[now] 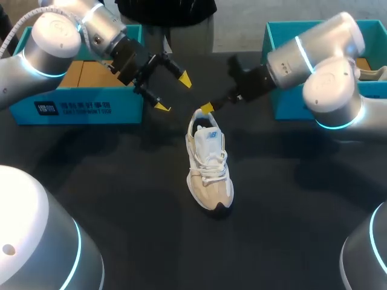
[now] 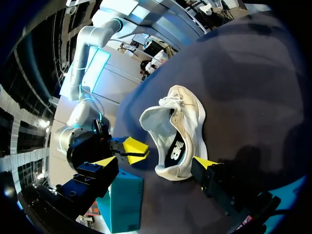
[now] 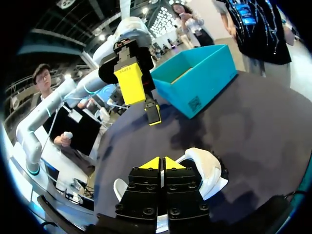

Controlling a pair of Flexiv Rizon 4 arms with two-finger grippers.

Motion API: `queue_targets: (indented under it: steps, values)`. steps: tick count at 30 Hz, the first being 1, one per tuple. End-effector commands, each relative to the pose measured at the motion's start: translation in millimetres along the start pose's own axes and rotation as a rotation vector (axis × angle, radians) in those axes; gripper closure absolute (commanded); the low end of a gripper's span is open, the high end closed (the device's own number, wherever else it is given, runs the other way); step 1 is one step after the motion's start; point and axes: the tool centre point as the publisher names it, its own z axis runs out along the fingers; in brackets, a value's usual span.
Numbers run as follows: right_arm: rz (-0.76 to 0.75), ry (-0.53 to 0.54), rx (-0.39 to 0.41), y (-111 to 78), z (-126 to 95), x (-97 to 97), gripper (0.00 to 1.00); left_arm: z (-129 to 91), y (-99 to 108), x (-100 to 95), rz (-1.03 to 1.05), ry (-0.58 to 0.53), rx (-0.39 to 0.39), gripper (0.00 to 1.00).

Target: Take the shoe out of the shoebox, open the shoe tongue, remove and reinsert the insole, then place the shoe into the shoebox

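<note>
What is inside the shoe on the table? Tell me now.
A dark insole lies in the heel end of the shoe. Farther forward the tongue and laces cover the inside, so the toe end cannot be seen.

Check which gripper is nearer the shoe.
Right. The right gripper, shut, is at the heel rim of the shoe; the left gripper hangs open beyond the heel, clearly apart.

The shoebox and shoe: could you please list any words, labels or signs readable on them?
On the left shoebox, front wall: white print, too blurred to read.
On its side wall: a square code, no readable text.
On the shoe, tongue: a small mark, too small to read.
</note>
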Motion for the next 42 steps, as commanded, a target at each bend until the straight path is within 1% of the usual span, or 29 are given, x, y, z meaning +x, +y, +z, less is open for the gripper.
queue_targets:
  steps: [1, 12, 17, 18, 19, 21, 22, 23, 24, 28, 29, 30, 31, 33, 38, 42]
  values:
    - [-0.021, -0.032, -0.070, -4.8, -10.4, 11.4, 1.00, -0.3, -2.3, -0.2, 0.000, 0.002, -0.005, 0.00]
    - [-0.021, -0.032, -0.070, -4.8, -10.4, 11.4, 1.00, -4.6, -2.8, -2.0, -0.013, -0.015, 0.005, 0.00]
    - [-0.021, -0.032, -0.070, -4.8, -10.4, 11.4, 1.00, -17.4, -6.6, -6.1, -0.010, -0.001, -0.004, 0.00]
    - [0.008, -0.046, -0.026, -4.7, -9.9, 10.7, 1.00, -19.5, -7.5, -6.8, -0.009, 0.001, -0.006, 0.00]
    - [0.046, -0.082, -0.024, -2.7, -8.3, 11.5, 1.00, -23.0, -8.8, -8.1, -0.008, 0.001, -0.007, 0.00]
    - [0.117, -0.123, 0.029, -3.0, -8.9, 11.7, 1.00, -28.5, -10.8, -9.7, -0.008, 0.002, -0.010, 0.00]
    - [0.142, -0.134, 0.018, -2.6, -8.4, 12.1, 1.00, -31.4, -11.8, -10.7, -0.005, 0.008, -0.012, 0.00]
    - [0.165, -0.141, 0.035, -3.2, -8.2, 11.9, 1.00, -33.4, -12.4, -11.3, -0.004, 0.009, -0.013, 0.00]
    - [0.205, -0.185, 0.049, -4.4, -8.0, 11.7, 1.00, -37.0, -13.2, -11.9, -0.003, 0.011, -0.013, 0.00]
    - [0.285, -0.268, 0.100, -5.8, -8.4, 12.8, 1.00, -50.3, -16.9, -15.0, -0.001, 0.023, -0.013, 0.00]
    - [0.323, -0.318, 0.124, -5.8, -8.2, 14.2, 1.00, -55.5, -18.5, -15.9, 0.000, 0.029, -0.012, 0.00]
    - [0.333, -0.342, 0.136, -6.2, -8.4, 14.9, 1.00, -59.6, -19.5, -16.6, 0.001, 0.030, -0.013, 0.00]
    - [0.342, -0.368, 0.129, -7.0, -8.9, 15.5, 1.00, -63.1, -20.6, -17.1, -0.001, 0.030, -0.011, 0.00]
    - [0.360, -0.430, 0.167, -7.4, -9.7, 17.6, 1.00, -71.2, -22.4, -18.1, -0.003, 0.030, -0.011, 0.00]
    - [0.383, -0.559, 0.225, -3.8, -7.7, 24.3, 1.00, -90.5, -26.1, -18.8, -0.010, 0.036, -0.029, 0.00]
    - [0.418, -0.639, 0.317, -3.1, -4.6, 26.8, 1.00, -101.7, -28.3, -18.8, -0.014, 0.036, -0.041, 0.00]
